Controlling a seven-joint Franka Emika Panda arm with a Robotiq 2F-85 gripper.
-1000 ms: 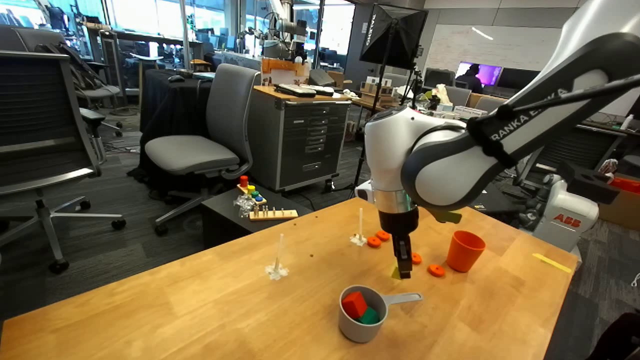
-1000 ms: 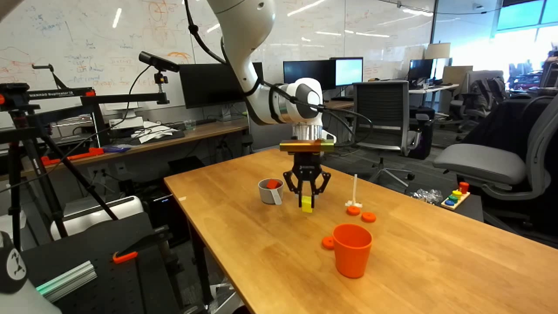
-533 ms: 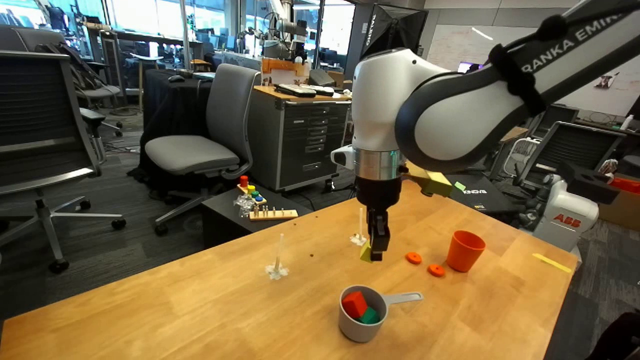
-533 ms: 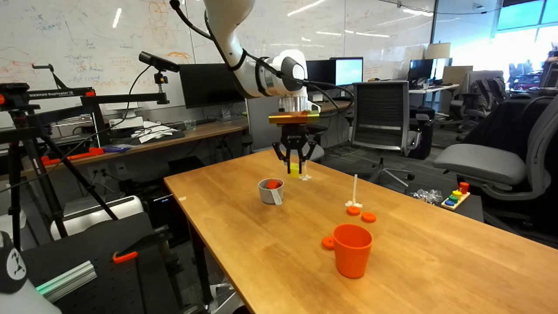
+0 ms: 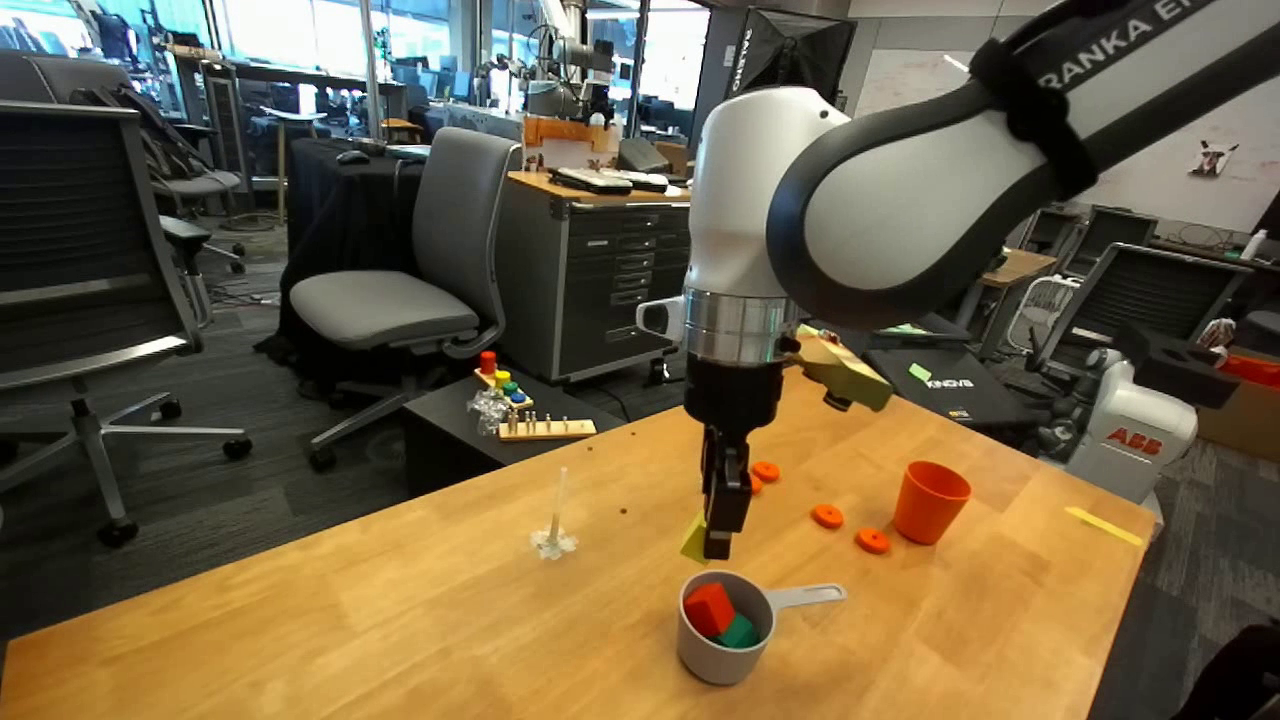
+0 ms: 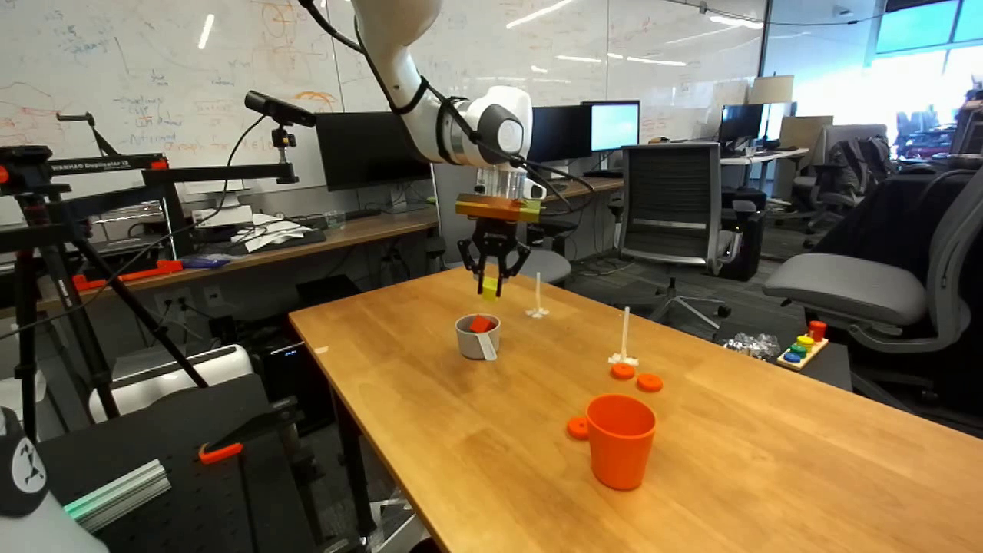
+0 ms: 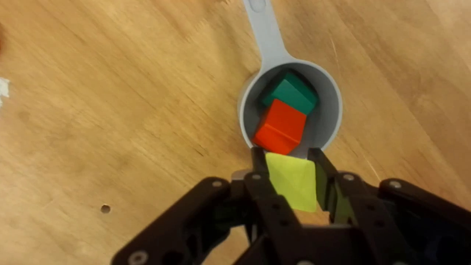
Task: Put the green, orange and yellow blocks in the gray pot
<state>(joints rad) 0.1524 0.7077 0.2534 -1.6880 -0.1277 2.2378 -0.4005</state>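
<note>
Gripper (image 7: 287, 154) pinches yellow block (image 7: 292, 182); pot (image 7: 328, 110) below, near, with orange block (image 7: 281, 125) and green block (image 7: 294, 94) inside. I read "RANKA E" (image 5: 1110, 45) on arm (image 5: 900, 210) above it, "ABB" (image 5: 1134, 438) and "KINOVA" (image 5: 949, 384) well apart.

In an exterior view, the camera looks across the tan wooden worktop (image 5: 380, 620) to its far edge, the round gray plastic pot (image 5: 712, 660) nearest. In an exterior view, that edge lies right, the tapered orange-red plastic cup (image 6: 620, 452) nearest. Both share these; the wrist view looks down close above the pot.
</note>
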